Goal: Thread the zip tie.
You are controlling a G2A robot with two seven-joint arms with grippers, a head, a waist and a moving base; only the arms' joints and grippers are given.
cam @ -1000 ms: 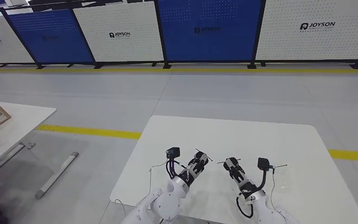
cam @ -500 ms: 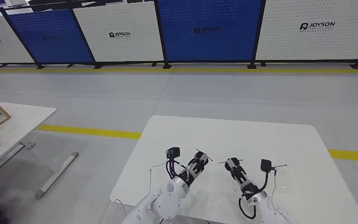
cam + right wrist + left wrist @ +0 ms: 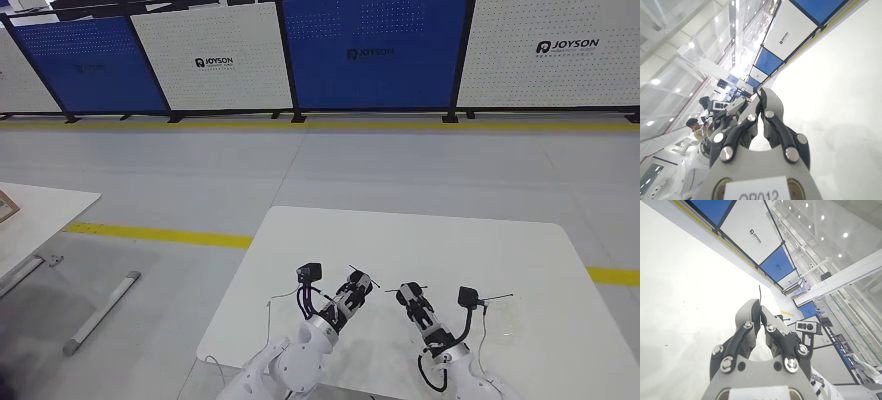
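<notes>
Left gripper [image 3: 759, 306] is clamped tight on the zip tie [image 3: 759, 292] — its thin black tail pokes out past the fingertips, above the white table [image 3: 450, 240]. Right gripper [image 3: 759, 95] sits close by, not touching, pinched closed on a thin black strip [image 3: 755, 89]. Blue and white panels [image 3: 370, 50] stand beyond.

The tie [image 3: 759, 293] showed as a thin black tail above the left gripper [image 3: 759, 310]; its other end stuck out on the other side of the gripper. At the tip of the right gripper [image 3: 759, 93] a thin black strip poked out on both sides. From the top view the strip was too thin to follow, so whether tail met head could not be told. The arms [image 3: 300, 360] were cut off by the lower edge.
</notes>
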